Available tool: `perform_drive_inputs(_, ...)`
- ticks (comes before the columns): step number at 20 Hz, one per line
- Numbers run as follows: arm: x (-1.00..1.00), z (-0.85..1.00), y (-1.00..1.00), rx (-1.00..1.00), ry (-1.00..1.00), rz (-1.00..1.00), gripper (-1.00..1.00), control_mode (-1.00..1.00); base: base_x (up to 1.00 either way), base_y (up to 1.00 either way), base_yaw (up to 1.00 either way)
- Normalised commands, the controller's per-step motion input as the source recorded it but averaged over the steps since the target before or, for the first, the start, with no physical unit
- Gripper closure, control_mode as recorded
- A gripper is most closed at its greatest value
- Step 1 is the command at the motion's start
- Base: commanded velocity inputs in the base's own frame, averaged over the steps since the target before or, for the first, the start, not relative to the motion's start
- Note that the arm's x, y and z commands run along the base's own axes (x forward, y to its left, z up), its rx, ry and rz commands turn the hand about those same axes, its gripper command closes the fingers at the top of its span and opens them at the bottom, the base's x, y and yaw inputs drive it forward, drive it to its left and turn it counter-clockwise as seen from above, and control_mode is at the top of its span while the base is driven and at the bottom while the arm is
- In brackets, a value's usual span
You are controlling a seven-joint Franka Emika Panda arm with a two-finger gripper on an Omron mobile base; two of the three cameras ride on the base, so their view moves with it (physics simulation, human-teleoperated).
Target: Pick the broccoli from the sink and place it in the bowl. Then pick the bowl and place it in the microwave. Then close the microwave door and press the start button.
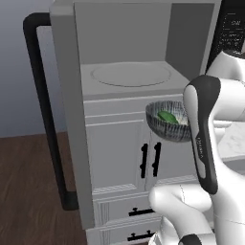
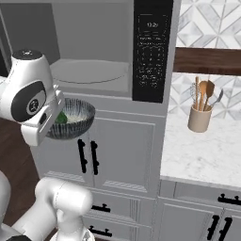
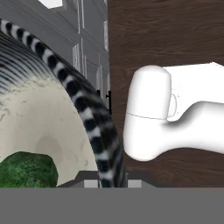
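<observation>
The striped bowl (image 1: 165, 128) (image 2: 77, 118) (image 3: 94, 127) hangs in the air before the cabinet doors, just below the open microwave (image 1: 129, 48) (image 2: 89, 37). Inside it lies the green broccoli (image 1: 167, 116) (image 2: 61, 117) (image 3: 26, 170). My gripper (image 3: 109, 183) (image 2: 52, 126) is shut on the bowl's rim at the side nearest the arm. The microwave's round turntable (image 1: 131, 75) (image 2: 89, 70) is bare. Swung wide open at the left stands the microwave door (image 1: 67, 105), seen edge-on with its black bar handle (image 1: 45, 110). The black control panel (image 2: 151, 47) sits right of the opening. The sink is out of view.
Below the microwave are pale cabinet doors with black handles (image 1: 149, 160) (image 2: 87, 156) and drawers. To the right, a marble counter (image 2: 202, 155) carries a beige utensil holder (image 2: 199, 117). A dark wooden floor (image 1: 28, 191) lies at the left.
</observation>
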Motion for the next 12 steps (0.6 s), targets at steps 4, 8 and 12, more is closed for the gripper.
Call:
perform_drive_inputs(4, 0.00, 0.00, 0.00, 0.00, 0.00, 0.00, 1.00, 1.00, 0.44, 0.08, -0.11)
perform_drive_inputs(8, 0.00, 0.00, 0.00, 0.00, 0.00, 0.00, 1.00, 1.00, 0.38, 0.03, -0.09)
perform_drive_inputs(12, 0.00, 0.00, 0.00, 0.00, 0.00, 0.00, 1.00, 1.00, 0.26, 0.04, -0.07)
